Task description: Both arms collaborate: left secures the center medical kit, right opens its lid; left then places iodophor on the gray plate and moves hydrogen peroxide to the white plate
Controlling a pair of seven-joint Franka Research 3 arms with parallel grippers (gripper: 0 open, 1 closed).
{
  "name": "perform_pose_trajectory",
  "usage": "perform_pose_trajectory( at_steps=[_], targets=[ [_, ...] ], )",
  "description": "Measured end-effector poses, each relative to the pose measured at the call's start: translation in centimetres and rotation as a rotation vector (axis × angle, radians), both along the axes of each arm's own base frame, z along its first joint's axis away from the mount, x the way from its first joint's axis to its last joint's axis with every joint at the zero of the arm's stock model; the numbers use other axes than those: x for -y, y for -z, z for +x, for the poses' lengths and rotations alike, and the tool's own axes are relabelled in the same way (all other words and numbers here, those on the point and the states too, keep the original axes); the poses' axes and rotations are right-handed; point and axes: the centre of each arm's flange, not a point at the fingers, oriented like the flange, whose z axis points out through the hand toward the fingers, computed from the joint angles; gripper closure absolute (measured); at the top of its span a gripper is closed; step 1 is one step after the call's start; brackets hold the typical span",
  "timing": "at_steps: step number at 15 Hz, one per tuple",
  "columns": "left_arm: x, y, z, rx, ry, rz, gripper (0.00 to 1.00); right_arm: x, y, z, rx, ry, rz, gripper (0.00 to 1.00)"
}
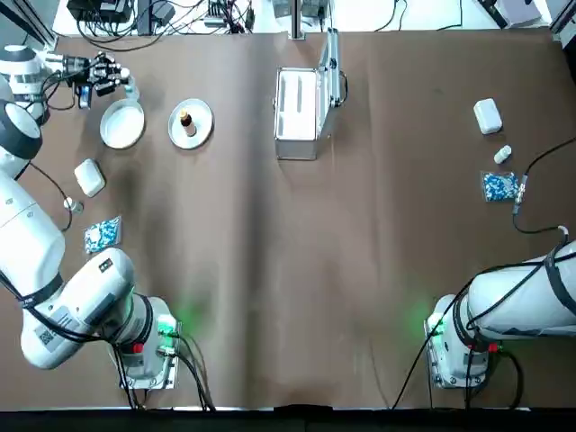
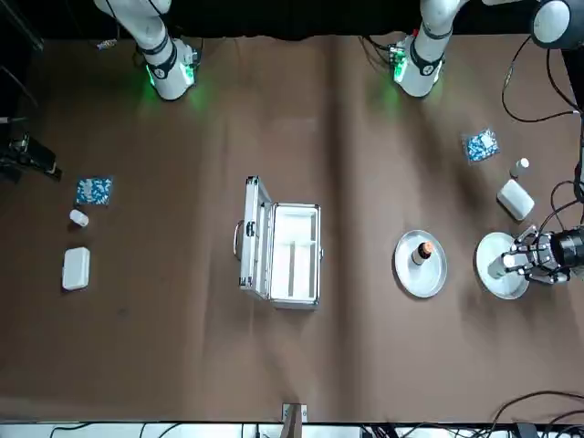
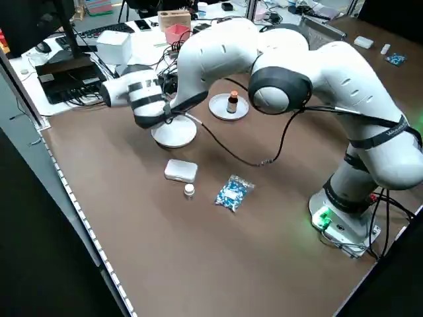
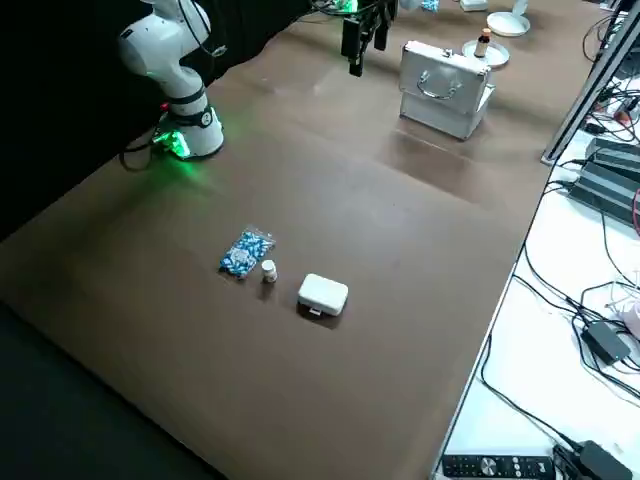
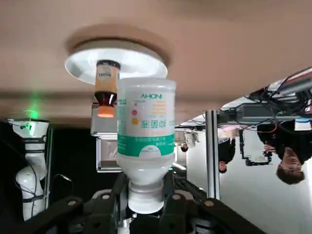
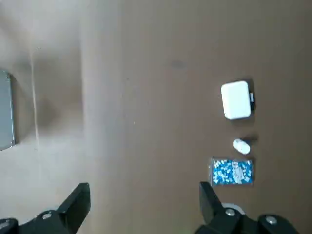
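open brown tabletop [image 1: 405, 225] right of the case [image 1: 297, 108], left arm [image 1: 81, 297] blocking the near-left side

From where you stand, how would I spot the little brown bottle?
Find the open metal medical case mid-table, then look toward the robot's left, where two round plates sit side by side. The brown bottle stands on the nearer, rimmed plate. Its orange cap sets it apart from the white-capped bottle that the left gripper holds over the other plate.
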Motion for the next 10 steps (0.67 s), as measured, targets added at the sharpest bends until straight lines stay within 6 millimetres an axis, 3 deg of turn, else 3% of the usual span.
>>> perform_pose_trajectory(
  at_steps=[5,10],
  targets=[
    [-3.3,6.2,-2.7,0.013,-0.045,-0.029,0.68,0.2,0.4,-0.6,-0.057,0.055,0.002,0.01],
    [-5.2,8.2,-4.0,0.038,-0.062,-0.006,0.68,0.8,0.1,-0.4,-0.029,0.008,0.002,0.01]
  ],
)
